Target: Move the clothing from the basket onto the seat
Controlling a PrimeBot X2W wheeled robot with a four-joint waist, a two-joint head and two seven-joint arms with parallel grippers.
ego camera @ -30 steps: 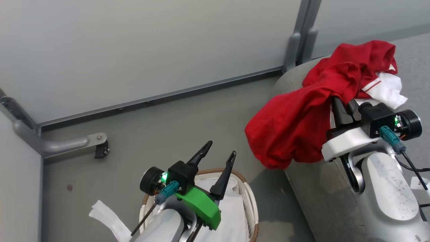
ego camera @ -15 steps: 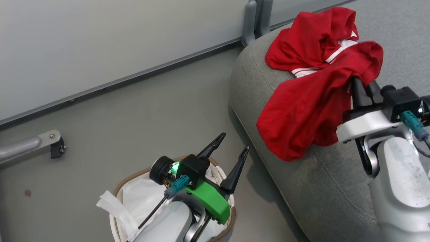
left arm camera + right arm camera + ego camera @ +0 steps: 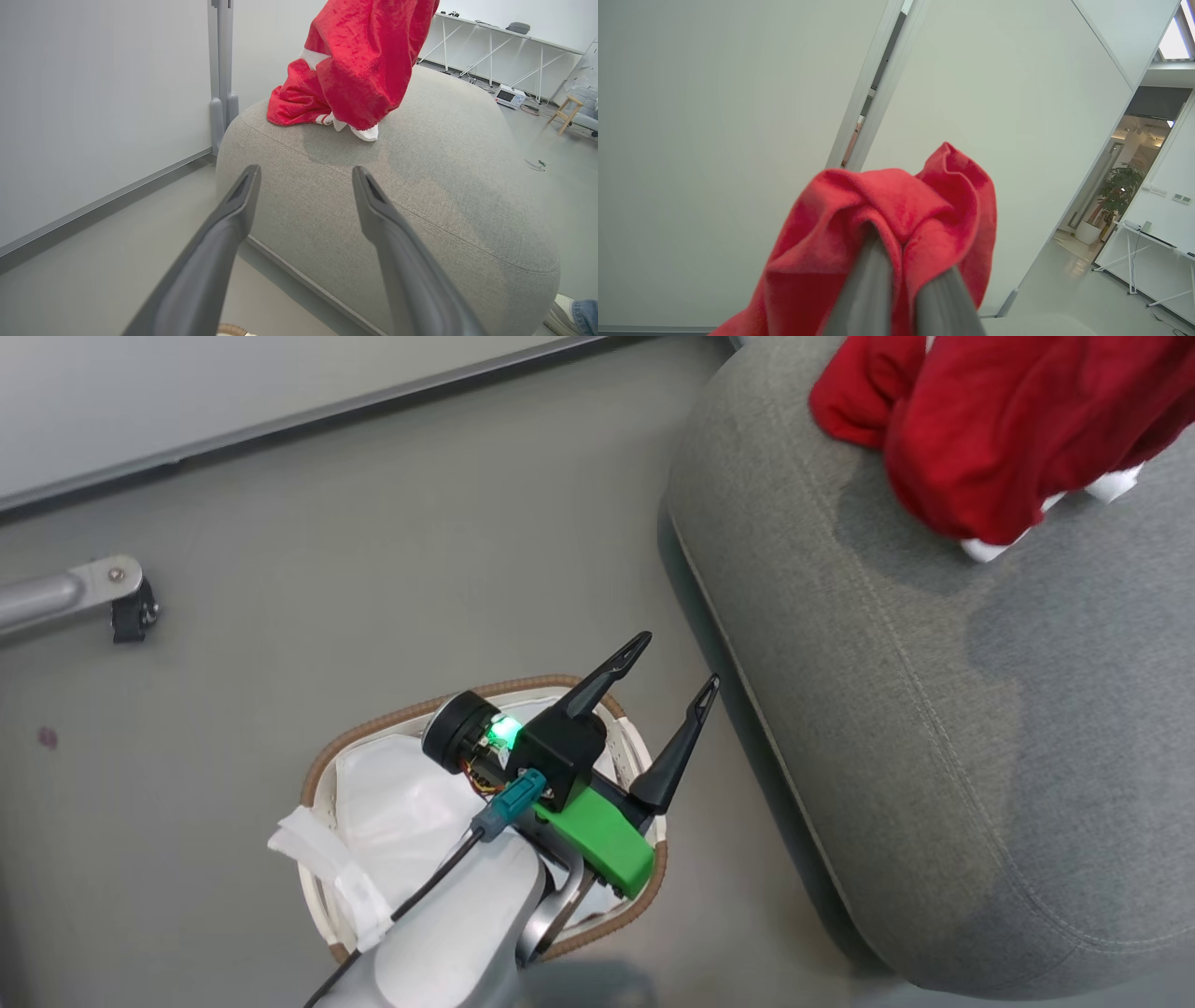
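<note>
The clothing (image 3: 364,70) was clamped between the right gripper's (image 3: 901,261) closed jaws and hung below them, its lower folds apparently laid on the seat (image 3: 420,196), ready for release. The left gripper's (image 3: 679,661) jaws were spread wide, nothing held; the basket (image 3: 373,726) was seen beneath them.

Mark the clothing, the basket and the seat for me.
clothing (image 3: 369,60), left wrist view, on the hanging red fabric.
basket (image 3: 392,717), head view, on its brown rim.
seat (image 3: 934,709), head view, on bare grey cushion top.

basket (image 3: 401,714) on floor (image 3: 280,569), left of seat (image 3: 934,709) | clothing (image 3: 990,429) touching seat's far end | left hand (image 3: 680,661) above basket
</note>
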